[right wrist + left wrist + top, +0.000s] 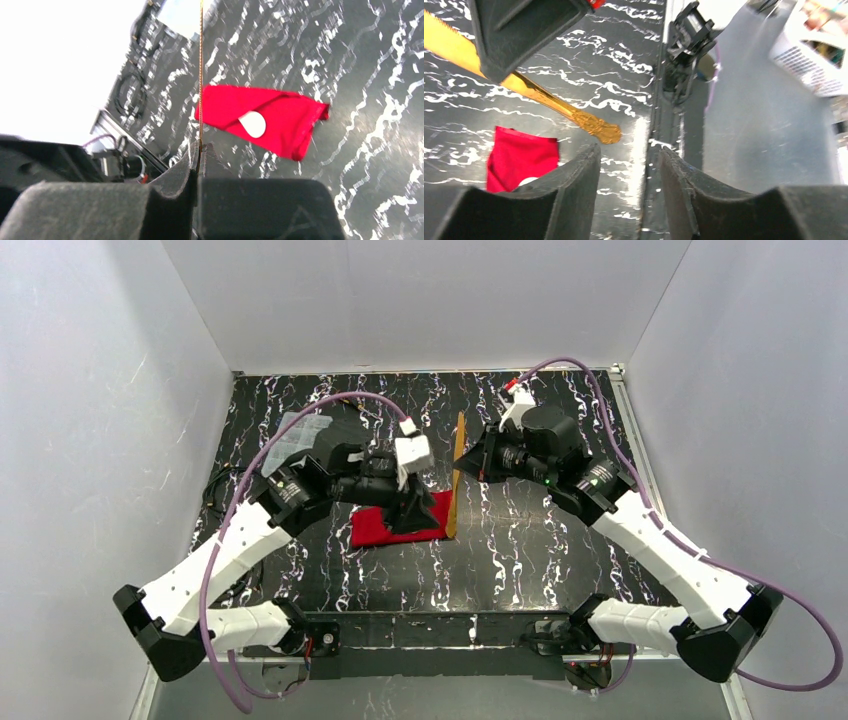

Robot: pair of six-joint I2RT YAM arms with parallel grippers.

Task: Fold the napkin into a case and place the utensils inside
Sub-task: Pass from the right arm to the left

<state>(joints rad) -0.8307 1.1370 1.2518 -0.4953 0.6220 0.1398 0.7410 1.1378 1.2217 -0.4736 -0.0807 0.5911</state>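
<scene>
Right claw (199,155) is clamped shut on the gold utensil (549,97); your left claw (630,150) stands part open and empty. Beneath both runs the black marbled table (560,550). The napkin (280,120) lies left of your right claw, partly under the left one. The utensil's long axis runs along the napkin's right edge. On the cloth is a white oval patch.
</scene>
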